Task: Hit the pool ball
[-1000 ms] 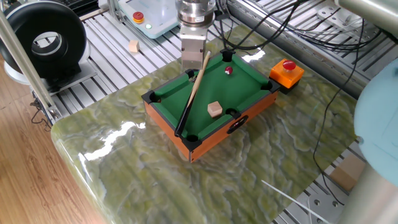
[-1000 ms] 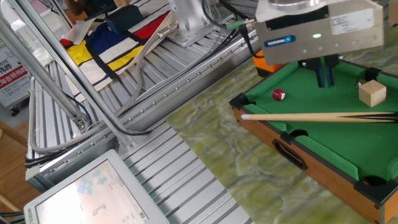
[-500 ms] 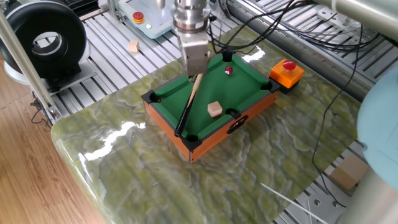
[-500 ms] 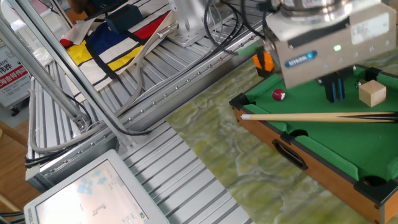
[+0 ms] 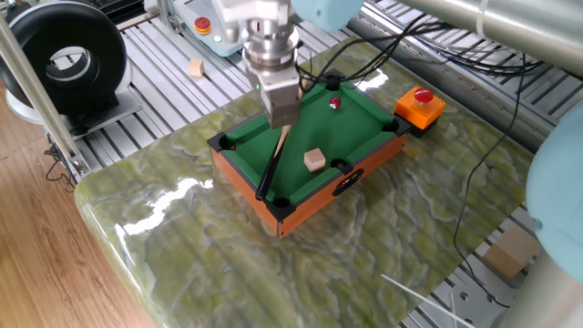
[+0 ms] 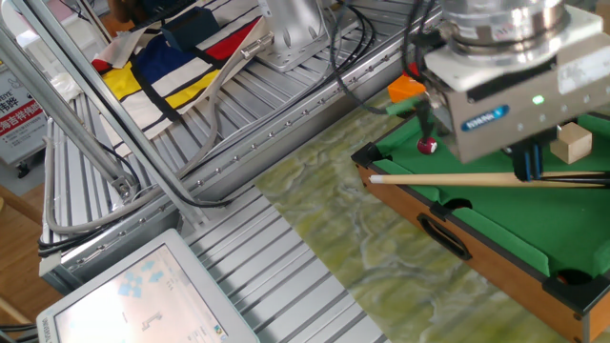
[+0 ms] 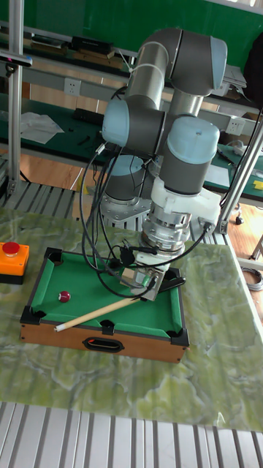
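pool ball (image 7: 64, 296) well apart from claw (image 7: 143, 292)

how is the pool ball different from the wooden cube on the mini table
The pool ball is round, glossy and dark red with a white spot; the wooden cube is boxy, matte and tan. The ball looks smaller than the cube. The ball lies toward the end nearest the orange button box, the cube beside a pocket on the side rail. Both rest on the green felt.
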Controlling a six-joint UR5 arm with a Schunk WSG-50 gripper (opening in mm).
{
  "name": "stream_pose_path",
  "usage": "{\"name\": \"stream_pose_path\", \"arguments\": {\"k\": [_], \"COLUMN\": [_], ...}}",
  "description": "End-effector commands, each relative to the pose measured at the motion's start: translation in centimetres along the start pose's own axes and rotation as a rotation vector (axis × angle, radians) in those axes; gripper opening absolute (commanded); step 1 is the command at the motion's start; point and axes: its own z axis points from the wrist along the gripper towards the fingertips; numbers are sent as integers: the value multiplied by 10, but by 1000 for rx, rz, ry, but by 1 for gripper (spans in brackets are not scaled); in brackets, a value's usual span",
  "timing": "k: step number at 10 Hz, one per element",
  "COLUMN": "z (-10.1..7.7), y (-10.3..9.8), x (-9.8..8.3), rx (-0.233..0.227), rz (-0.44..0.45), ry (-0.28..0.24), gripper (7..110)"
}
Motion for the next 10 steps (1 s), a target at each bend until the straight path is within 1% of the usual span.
{"name": "stream_pose_path", "arguments": {"k": [1,2,3,4,5,6,9,10], "z": [3,-7,-18,-20,-21,-22,-21,-19], "y": [6,5,-4,-10,-12,-17,-19,-17], "x": [-14,-15,-11,-7,-1,8,11,11], "rx": [-10,-23,-2,12,16,25,30,23], "rz": [-112,-165,-221,-285,-332,-373,-450,-463], "ry": [-45,-73,-77,-71,-53,-26,-24,-34], "gripper": [7,7,7,7,7,7,7,7]}}
